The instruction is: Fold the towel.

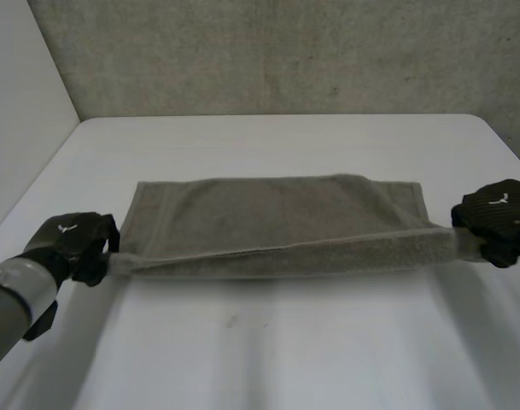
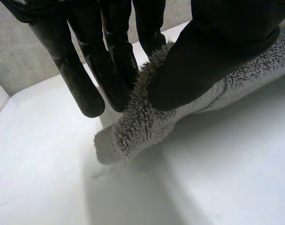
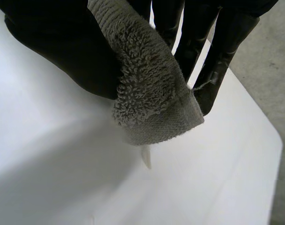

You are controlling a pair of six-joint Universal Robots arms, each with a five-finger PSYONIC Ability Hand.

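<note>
Towel [image 1: 277, 218]: grey terry cloth.
Left hand [image 1: 72, 243]: pinching 9 o'clock corner.
Right hand [image 1: 497, 220]: pinching 3 o'clock corner.
Hand-back marks [image 1: 66, 228]: white, unreadable.

Towel [image 1: 268, 218] lies across mid desk [image 1: 268, 342], far part flat on it. Near edge is off the desk, strung btwn left robot hand [image 1: 76, 243] at near-left corner & right robot hand [image 1: 497, 218] at near-right corner. Wall [image 1: 285, 51] behind desk.
</note>
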